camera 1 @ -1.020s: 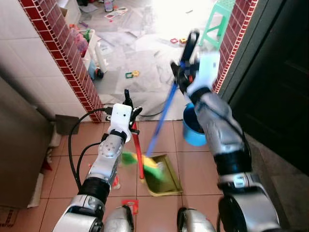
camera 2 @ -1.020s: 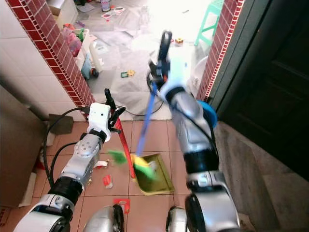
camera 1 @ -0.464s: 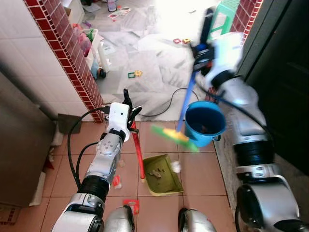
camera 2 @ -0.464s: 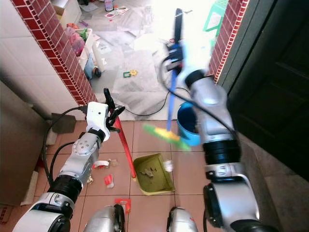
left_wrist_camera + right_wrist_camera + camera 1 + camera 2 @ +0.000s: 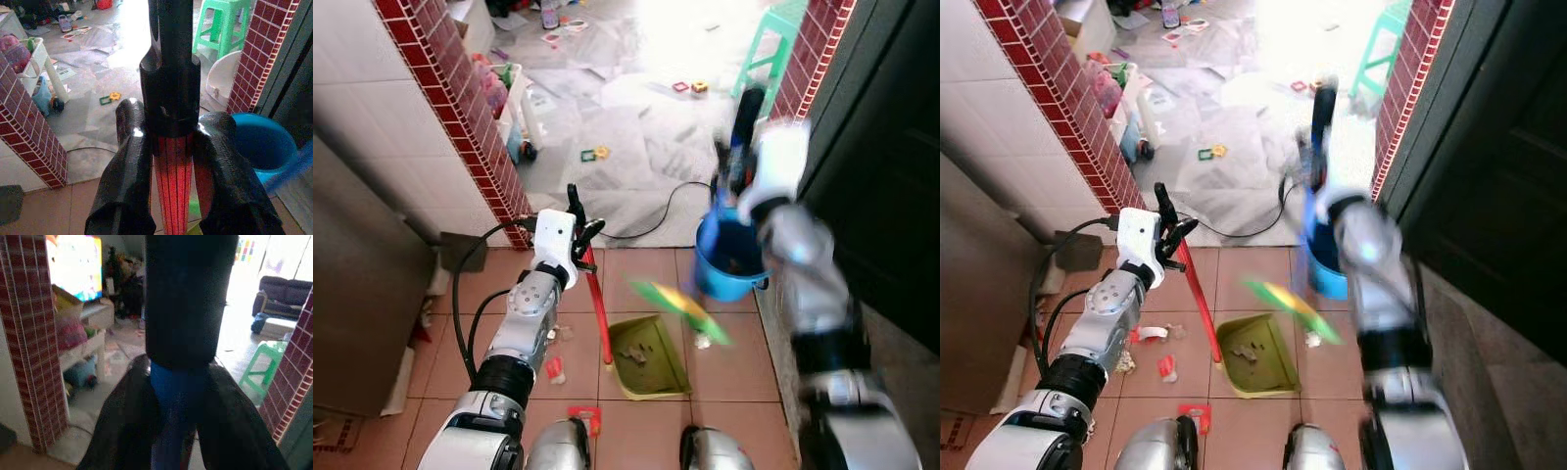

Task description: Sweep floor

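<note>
Broom (image 5: pixel 680 305) with a green and yellow head hangs blurred at lower centre of the left eye frame, lifted off the terracotta tile floor (image 5: pixel 646 269) and just right of the dustpan; its blue handle (image 5: pixel 171 396) runs up to the right claw (image 5: pixel 744 137), whose two black fingers (image 5: pixel 124 421) are clamped on it at upper right of the frame, above a blue bucket (image 5: pixel 729 264) that stands against the red brick doorpost (image 5: pixel 808 49). Olive-green dustpan (image 5: pixel 649 355) lies flat on the tiles at lower centre, with a few bits of debris in its tray, and its red handle (image 5: pixel 597 304) rises upright to the left claw (image 5: pixel 576 223), left of centre, whose fingers (image 5: pixel 129 186) are closed around the ribbed red shaft just below its black grip. Small scraps of red and white litter (image 5: pixel 553 368) lie on the tiles at lower left, beside the left arm. A black cable (image 5: pixel 651 220) trails across the grey floor beyond the doorway, where toys are scattered and a green plastic stool (image 5: pixel 773 49) stands at upper right
</note>
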Available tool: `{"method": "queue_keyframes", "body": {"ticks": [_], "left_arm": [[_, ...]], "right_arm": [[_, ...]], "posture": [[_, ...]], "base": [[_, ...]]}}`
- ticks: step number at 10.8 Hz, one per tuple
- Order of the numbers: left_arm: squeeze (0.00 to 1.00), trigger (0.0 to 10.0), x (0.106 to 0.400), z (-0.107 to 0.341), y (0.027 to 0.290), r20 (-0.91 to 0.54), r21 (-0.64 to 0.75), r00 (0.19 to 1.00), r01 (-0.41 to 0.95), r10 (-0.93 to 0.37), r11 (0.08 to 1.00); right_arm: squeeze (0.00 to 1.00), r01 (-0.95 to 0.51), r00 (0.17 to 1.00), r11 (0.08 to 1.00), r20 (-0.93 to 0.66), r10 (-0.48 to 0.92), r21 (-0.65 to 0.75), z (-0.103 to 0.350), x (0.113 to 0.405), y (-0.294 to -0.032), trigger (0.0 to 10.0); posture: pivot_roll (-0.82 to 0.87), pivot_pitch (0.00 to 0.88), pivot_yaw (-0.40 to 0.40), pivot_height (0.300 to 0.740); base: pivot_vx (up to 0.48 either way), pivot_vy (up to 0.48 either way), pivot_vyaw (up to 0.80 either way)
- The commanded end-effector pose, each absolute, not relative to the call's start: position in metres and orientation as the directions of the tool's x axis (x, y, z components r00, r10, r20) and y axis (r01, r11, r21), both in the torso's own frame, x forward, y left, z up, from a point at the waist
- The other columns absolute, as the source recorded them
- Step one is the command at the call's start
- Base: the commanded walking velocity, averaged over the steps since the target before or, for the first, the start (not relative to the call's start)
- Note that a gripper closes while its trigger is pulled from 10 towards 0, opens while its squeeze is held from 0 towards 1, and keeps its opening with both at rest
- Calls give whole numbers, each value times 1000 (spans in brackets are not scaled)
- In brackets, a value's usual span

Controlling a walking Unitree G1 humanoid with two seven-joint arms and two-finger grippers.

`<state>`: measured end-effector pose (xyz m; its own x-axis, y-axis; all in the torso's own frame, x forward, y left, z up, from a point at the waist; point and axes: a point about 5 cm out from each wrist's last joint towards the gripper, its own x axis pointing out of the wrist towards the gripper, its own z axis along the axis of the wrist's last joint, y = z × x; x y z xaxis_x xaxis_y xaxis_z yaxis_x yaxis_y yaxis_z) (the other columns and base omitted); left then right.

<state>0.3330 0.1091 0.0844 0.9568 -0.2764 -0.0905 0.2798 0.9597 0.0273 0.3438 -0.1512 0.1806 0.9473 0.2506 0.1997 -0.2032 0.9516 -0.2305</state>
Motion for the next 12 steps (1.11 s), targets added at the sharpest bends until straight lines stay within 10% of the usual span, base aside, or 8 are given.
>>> {"method": "queue_keyframes", "body": {"ticks": [1,7,12], "left_arm": [[0,10000,330,78,111,-126,52,952,287,-279,956],[0,10000,314,78,88,-107,20,841,536,-531,844],[0,10000,307,80,84,-120,28,814,575,-569,818]], "right_arm": [[0,-187,903,925,312,294,-331,201,340,-143,10000],[0,-18,986,957,156,65,-288,150,331,-149,10000],[0,131,991,991,9,-132,16,144,340,-153,10000]], "posture": [[-87,58,93,740],[-73,77,109,740],[-65,87,105,740]], "base": [[0,0,0],[0,0,0],[0,0,-160]]}}
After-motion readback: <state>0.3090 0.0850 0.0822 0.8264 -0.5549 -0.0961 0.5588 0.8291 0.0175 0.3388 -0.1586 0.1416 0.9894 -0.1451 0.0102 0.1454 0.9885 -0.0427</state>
